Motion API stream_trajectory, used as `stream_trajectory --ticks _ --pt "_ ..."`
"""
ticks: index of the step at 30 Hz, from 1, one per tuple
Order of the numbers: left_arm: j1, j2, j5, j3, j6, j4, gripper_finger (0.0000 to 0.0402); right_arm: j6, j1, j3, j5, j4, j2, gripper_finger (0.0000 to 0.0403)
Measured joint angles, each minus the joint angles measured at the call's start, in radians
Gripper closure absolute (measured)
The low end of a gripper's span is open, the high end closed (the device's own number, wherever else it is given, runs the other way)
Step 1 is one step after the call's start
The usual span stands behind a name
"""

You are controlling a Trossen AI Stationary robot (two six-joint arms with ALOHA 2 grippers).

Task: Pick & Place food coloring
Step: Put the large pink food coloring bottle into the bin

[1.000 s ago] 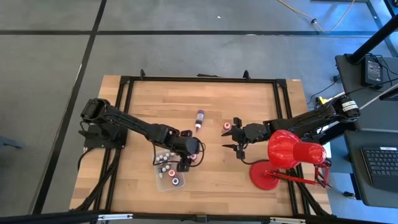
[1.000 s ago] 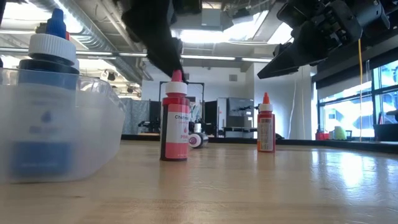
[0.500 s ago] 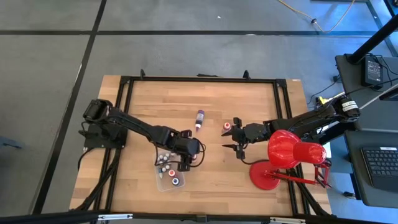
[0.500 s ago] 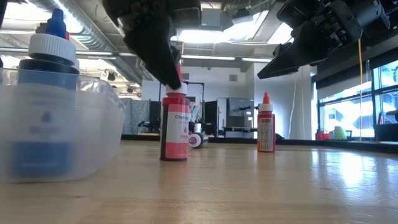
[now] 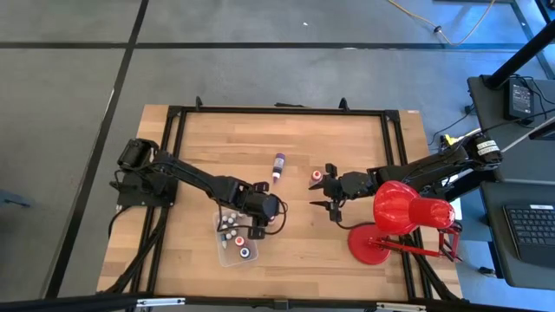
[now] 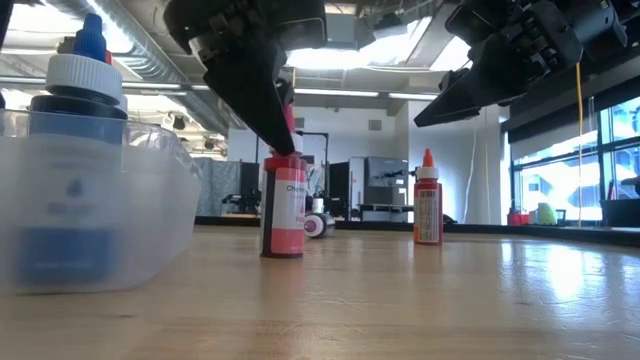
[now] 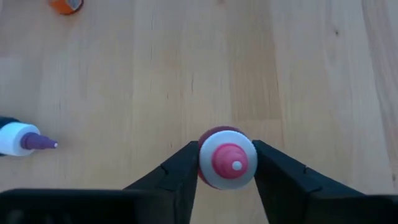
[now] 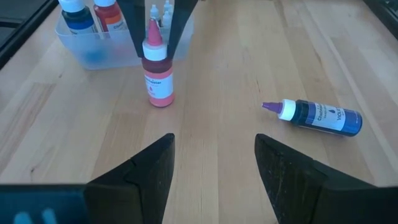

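A pink food coloring bottle point(image 8: 158, 71) with a white collar and pink tip stands upright on the wood table point(image 5: 347, 139), just right of the clear tray. My left gripper point(image 7: 227, 163) is above it and shut on its cap point(image 6: 283, 160). A purple bottle point(image 5: 278, 166) lies on its side farther back point(image 8: 314, 116). An orange-red bottle point(image 6: 427, 200) stands upright by my right gripper point(image 5: 319, 189). That gripper hangs open above the table point(image 8: 211, 162) and touches nothing. More bottles stand in the tray point(image 5: 234, 238). My left gripper holds the pink bottle by its white cap collar point(image 7: 205, 167), pinched between the two fingers point(image 7: 180, 168). The fingers come from above, pointing down. The bottle stays upright with its base point(image 6: 283, 250) on the table.
The clear plastic tray point(image 6: 150, 210) holding blue, red and white bottles point(image 8: 78, 15) sits left of the pink bottle. A big red desk lamp point(image 5: 403, 217) stands at the table's right near corner, under my right arm. Bare wood lies toward the far edge.
My left gripper has come down over the pink bottle until its fingers cover the cap. The bottle has stayed upright on the table. My right arm has kept still.
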Motion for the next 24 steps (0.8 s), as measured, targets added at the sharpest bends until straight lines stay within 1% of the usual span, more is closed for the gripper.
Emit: stream_trajectory --ticks 4,6,9,13,16,19,24 --pt "0.000 0.000 0.000 0.000 0.020 0.001 0.0285 -0.003 0.000 0.000 0.000 0.000 0.000 0.0179" --pt "-0.001 -0.004 0.000 0.005 0.020 -0.014 0.0286 -0.004 0.000 0.000 0.000 0.000 0.000 0.0179" --pt "-0.013 -0.022 -0.006 0.060 0.020 -0.110 0.0286 -0.004 0.000 0.000 0.000 -0.002 0.000 0.0179" --pt "-0.050 -0.069 -0.066 0.170 -0.038 -0.261 0.0286 -0.004 0.000 0.000 0.000 -0.005 0.000 0.0179" --pt "-0.089 -0.110 -0.075 0.211 -0.141 -0.342 0.0286 -0.003 0.000 0.000 0.000 -0.008 0.000 0.0179" --pt "-0.146 -0.163 -0.079 0.217 -0.294 -0.397 0.0286 -0.003 0.000 0.000 0.000 -0.008 0.000 0.0179" --pt "-0.262 -0.234 -0.182 0.217 -0.600 -0.534 0.0286 -0.003 0.000 0.000 0.000 -0.008 0.000 0.0179"
